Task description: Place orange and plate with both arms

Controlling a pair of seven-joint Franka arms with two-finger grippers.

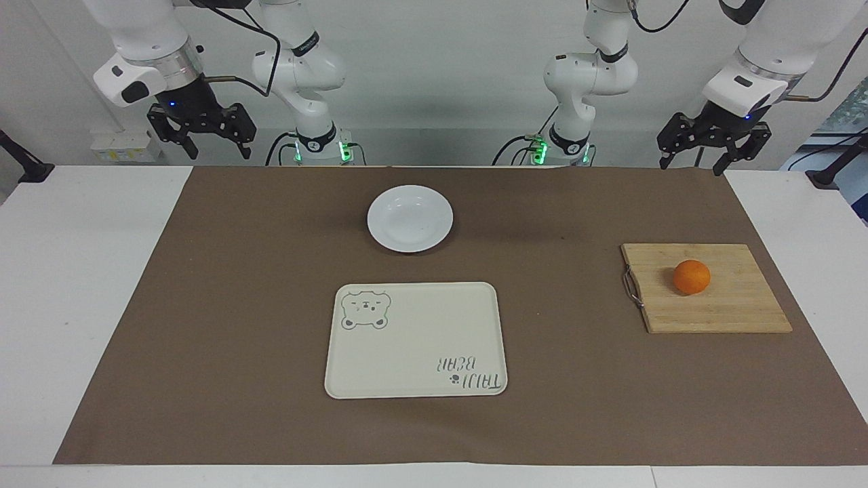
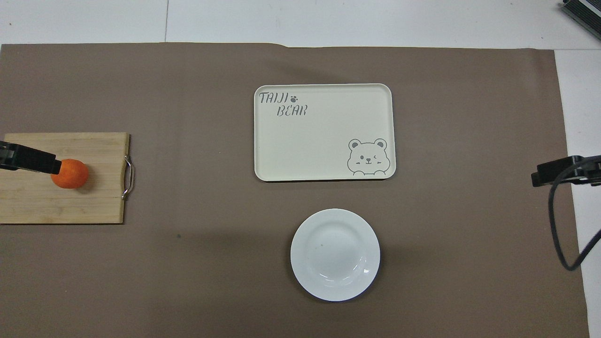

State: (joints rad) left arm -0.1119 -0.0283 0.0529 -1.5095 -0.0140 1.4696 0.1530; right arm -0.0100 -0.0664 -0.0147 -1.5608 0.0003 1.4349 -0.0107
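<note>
The orange [image 1: 692, 277] lies on a wooden cutting board [image 1: 732, 308] toward the left arm's end of the table. The white plate [image 1: 410, 218] sits on the brown mat, nearer to the robots than the cream bear tray [image 1: 413, 339]. My left gripper [image 1: 705, 152] hangs open and empty high above the cutting board at its own end. My right gripper [image 1: 217, 144] hangs open and empty high above the mat's edge at the right arm's end. In the overhead view the left gripper's tip [image 2: 28, 159] overlaps the orange [image 2: 69, 173] but is well above it.
The cream tray [image 2: 319, 136] lies mid-table, farther from the robots than the plate [image 2: 335, 254]. The cutting board [image 2: 28, 206] has a metal handle on its tray-facing edge. The right gripper's tip [image 2: 558, 171] and a dark cable show at the mat's edge.
</note>
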